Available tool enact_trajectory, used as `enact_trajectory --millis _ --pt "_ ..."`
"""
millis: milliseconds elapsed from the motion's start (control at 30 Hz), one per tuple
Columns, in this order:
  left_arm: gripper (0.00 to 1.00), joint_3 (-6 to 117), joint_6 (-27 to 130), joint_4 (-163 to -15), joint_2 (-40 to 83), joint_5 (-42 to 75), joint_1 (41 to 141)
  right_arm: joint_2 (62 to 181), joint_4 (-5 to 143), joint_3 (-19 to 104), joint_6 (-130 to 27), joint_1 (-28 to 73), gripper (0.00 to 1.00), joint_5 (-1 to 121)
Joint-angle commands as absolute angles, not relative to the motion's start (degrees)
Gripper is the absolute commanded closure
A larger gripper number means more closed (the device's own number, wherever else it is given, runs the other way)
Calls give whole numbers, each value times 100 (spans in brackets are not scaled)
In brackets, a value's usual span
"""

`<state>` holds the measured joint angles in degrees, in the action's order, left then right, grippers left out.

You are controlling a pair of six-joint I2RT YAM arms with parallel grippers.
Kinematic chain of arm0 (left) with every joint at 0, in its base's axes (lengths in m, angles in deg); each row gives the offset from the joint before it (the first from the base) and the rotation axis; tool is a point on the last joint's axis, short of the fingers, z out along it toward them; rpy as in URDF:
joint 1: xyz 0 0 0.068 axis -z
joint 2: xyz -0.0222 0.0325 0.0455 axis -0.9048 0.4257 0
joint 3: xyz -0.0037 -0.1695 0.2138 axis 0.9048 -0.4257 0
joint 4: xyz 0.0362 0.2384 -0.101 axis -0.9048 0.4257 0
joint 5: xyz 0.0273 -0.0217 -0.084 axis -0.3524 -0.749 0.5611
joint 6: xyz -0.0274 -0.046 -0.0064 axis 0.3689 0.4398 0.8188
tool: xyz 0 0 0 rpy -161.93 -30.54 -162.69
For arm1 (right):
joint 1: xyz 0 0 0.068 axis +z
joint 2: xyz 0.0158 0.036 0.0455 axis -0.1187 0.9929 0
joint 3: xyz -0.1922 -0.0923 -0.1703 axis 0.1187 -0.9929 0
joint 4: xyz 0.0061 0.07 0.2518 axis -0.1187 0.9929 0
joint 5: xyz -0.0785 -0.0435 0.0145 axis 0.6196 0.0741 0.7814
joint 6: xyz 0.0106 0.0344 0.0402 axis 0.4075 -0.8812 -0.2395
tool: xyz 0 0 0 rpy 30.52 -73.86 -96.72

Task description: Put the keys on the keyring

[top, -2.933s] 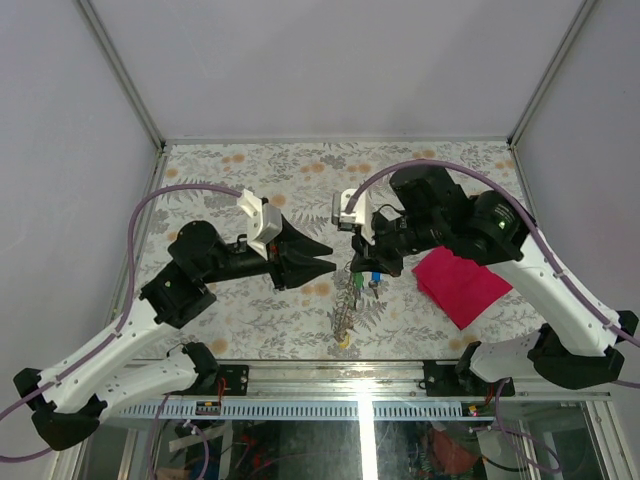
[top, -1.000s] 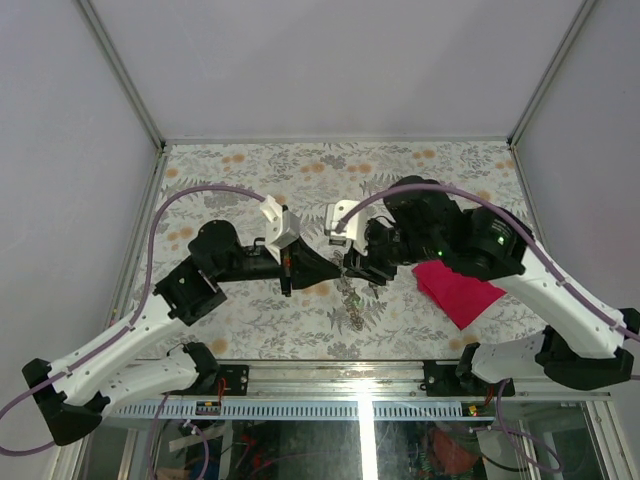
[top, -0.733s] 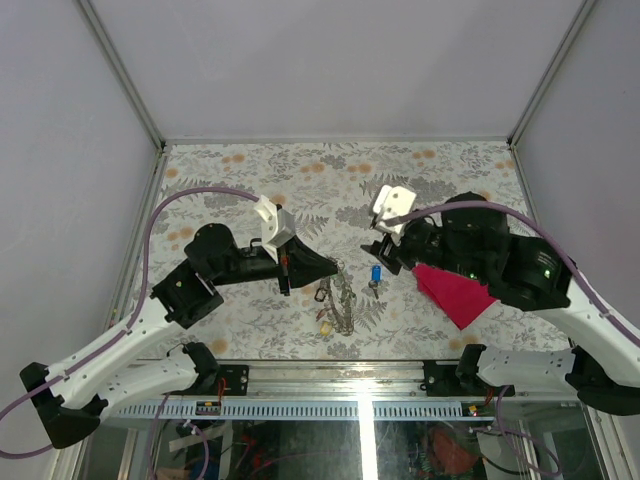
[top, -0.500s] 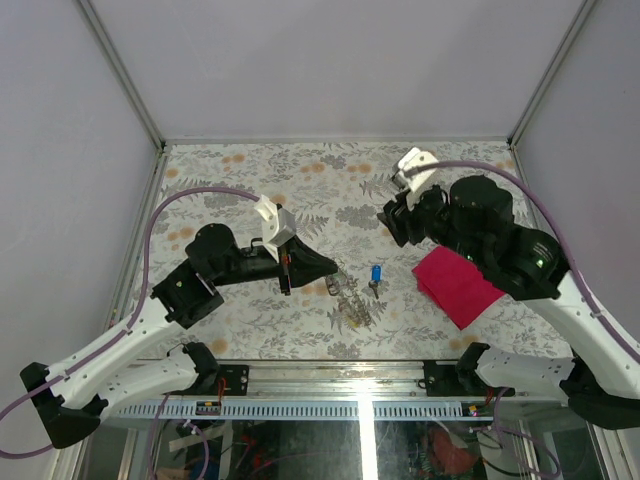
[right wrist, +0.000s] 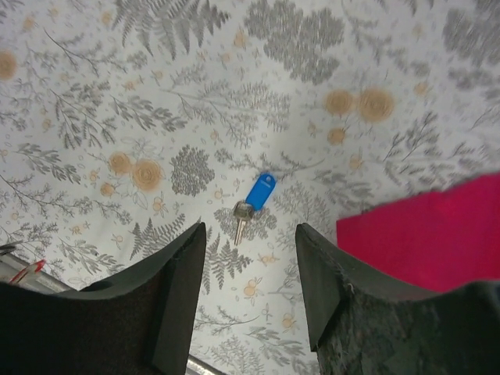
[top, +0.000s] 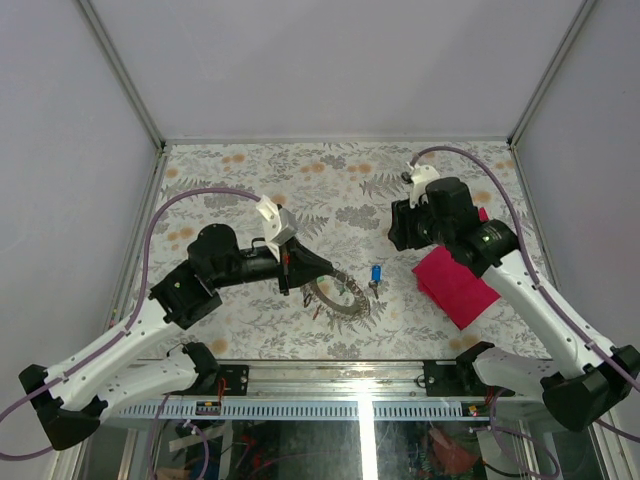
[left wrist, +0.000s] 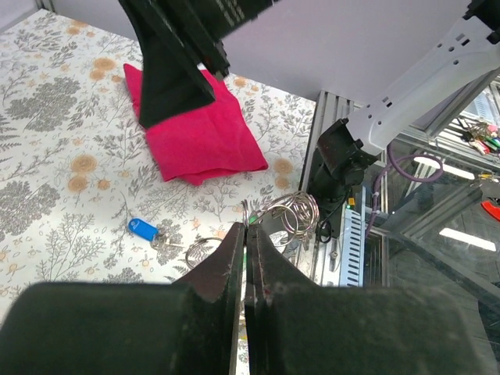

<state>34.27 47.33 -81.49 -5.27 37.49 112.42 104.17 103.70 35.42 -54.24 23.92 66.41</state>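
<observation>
Left gripper (left wrist: 246, 238): raised, arm stretched toward centre, jaws pressed together; right gripper (right wrist: 250, 230): raised, jaws apart.

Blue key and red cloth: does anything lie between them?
Nothing: just bare flowered table separates blue key from red cloth, seen in the right wrist view.

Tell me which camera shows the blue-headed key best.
Right wrist: the blue-headed key lies unobstructed mid-frame, blue head and metal blade both clear. The top external view shows it as a small blue speck; the left wrist view shows it small and oblique.
</observation>
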Motion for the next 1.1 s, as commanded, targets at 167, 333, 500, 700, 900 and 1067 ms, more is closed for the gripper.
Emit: enact_trajectory --millis 167,333,500,700,900,1067 --pt "100 3446 4981 -8485 -444 3928 10662 10661 9081 2003 -6677 2142 45 6130" --pt "100 3386 4977 -8514 -453 4007 10520 10944 8380 1145 -7416 2148 46 5922" --pt "100 3364 4887 -8424 -544 3924 10467 10902 7218 144 -8355 2152 46 5853" --pt "100 3393 4810 -8282 -574 3882 10431 10864 6670 -317 -8900 2152 50 6056" --pt "100 3384 4817 -8298 -581 3874 10427 10985 6363 -598 -9587 2155 57 6108" --pt "100 3378 4828 -8300 -589 3883 10426 10842 6131 -848 -10120 2148 60 6312"
